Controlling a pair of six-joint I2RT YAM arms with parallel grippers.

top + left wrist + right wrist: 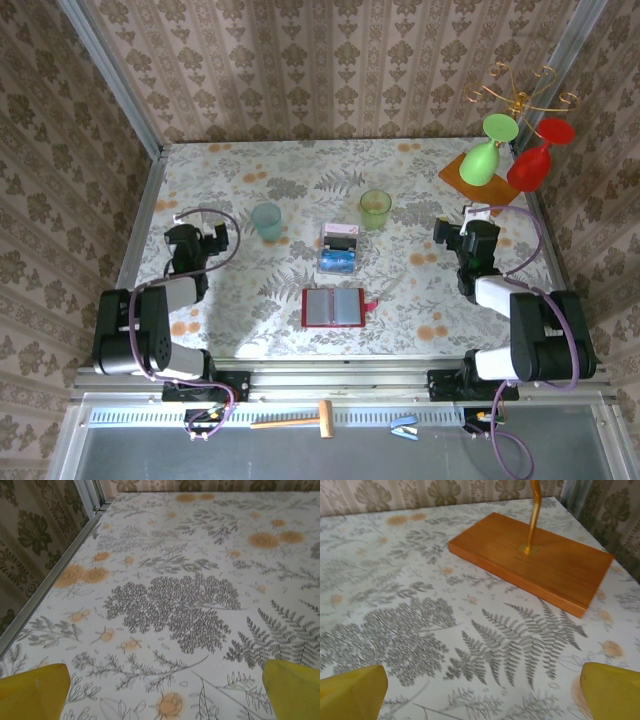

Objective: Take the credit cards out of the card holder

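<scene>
The floral counter [250, 320] is carrying most things. The left arm [150, 320] is resting at its left side, and the left jaws are standing spread wide over bare counter, with nothing between the yellow fingertips [32, 690]. The right arm [530, 330] is sitting at the right, and the right jaws are likewise gaping empty, facing the wooden stand [535, 560]. The red card holder [334, 307] is lying open at the front middle, grey panels up, well apart from both arms. Beyond it a teal cup [267, 220] and a green cup [376, 208] are flanking the blue card [338, 262] and the white-pink card [340, 232].
</scene>
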